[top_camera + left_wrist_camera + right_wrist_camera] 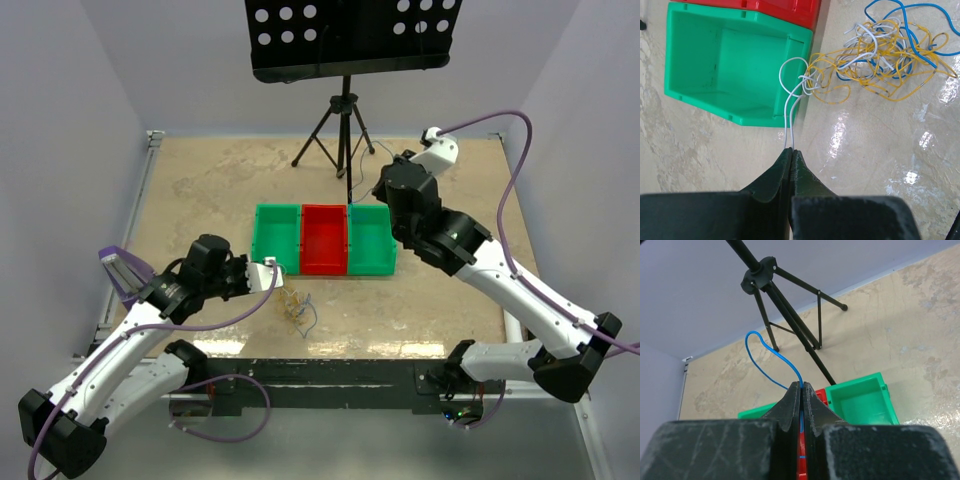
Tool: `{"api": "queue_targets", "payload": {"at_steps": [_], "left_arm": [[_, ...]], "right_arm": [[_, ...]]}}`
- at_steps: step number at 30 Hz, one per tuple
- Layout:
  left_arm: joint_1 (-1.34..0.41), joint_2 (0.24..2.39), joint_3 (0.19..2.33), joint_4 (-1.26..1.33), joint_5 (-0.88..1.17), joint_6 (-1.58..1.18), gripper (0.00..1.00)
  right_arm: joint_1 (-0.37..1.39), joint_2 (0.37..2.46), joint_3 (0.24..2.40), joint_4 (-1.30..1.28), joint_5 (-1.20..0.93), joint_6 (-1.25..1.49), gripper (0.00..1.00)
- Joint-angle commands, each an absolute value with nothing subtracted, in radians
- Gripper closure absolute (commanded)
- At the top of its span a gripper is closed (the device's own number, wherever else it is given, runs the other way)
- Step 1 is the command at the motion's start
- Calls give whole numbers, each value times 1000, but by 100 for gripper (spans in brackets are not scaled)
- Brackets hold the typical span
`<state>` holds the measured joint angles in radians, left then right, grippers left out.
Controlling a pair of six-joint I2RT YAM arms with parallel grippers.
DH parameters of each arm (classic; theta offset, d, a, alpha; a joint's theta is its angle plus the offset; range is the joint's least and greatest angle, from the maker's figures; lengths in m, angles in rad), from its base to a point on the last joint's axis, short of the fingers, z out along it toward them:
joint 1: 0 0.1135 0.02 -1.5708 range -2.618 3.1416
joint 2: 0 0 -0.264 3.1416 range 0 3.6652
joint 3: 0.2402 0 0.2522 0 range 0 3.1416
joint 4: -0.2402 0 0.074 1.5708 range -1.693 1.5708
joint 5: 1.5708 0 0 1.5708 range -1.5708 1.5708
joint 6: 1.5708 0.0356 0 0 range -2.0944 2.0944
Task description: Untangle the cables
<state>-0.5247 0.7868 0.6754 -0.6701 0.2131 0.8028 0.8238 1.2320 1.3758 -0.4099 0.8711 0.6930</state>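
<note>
The cables lie as a tangle [293,306] of yellow [875,75], blue [910,35] and white strands on the table in front of the bins. My left gripper [791,151] is shut on a doubled white cable [785,137] that runs from my fingertips into the tangle; in the top view it [274,268] sits just left of the pile. My right gripper [801,386] is shut on a blue cable [785,363] that loops up above the jaws. It [374,196] is raised over the back of the bins.
Three bins stand in a row: green [258,235], red [323,209], green [389,250]. The left green bin [690,75] is right beside the white cable. A black tripod [345,120] with a perforated plate stands behind the bins, near my right gripper.
</note>
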Motion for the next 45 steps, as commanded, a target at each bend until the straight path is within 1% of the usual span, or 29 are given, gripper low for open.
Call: {"api": "queue_targets", "payload": {"at_steps": [1,15,22,30,37,45], "left_arm": [[-522,778,673,-652,216,798,100],[-522,778,667,-657,196,811,100],[-522,784,669,-657,190,813,100],[-522,784,672,-657,183,816,100],[-522,802,676,-655,184,818,100],[-522,811,683,-652,179,822,100]], "right_arm": [[816,1219,1336,-364,864,696,100],[715,1232,1157,-282,807,706,100],[663,1311,1091,-221,807,666,100],[653,1445,1103,-210,894,638,100],[653,1548,1123,-227,1022,635,100],[653,1627,1094,-210,945,666,100]]}}
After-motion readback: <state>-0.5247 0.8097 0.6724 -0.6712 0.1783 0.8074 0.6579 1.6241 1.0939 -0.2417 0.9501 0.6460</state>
